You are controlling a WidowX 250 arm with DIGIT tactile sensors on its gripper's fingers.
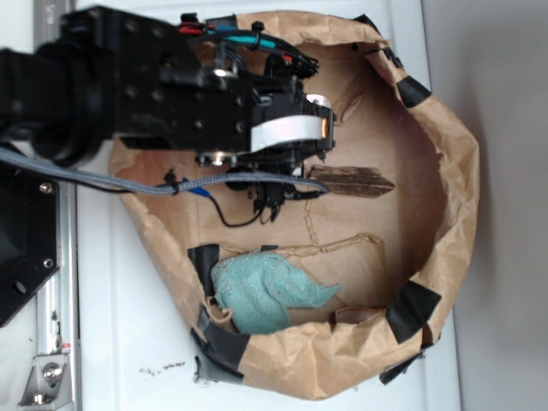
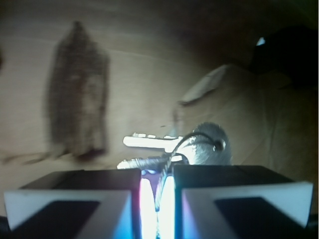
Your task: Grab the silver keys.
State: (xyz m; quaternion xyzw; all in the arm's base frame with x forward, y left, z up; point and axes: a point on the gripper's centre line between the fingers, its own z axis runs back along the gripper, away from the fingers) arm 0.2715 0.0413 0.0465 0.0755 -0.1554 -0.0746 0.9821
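Jaws nearly closed, pinching the silver keys [image 2: 172,149] at the ring end, blades sticking out ahead of the gripper [image 2: 157,191]. Keys over the paper bag's [image 1: 445,171] brown floor, near its upper rim. Wood sliver [image 1: 353,181] just beside. Teal cloth [image 1: 257,294] near the bag's lower edge.

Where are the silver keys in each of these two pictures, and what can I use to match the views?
Exterior: the silver keys cannot be made out; the arm and gripper cover that spot.
Wrist: the silver keys sit low and centre-right, just above the nearly closed fingers, seemingly pinched.
Shared landmark: the brown wood sliver.
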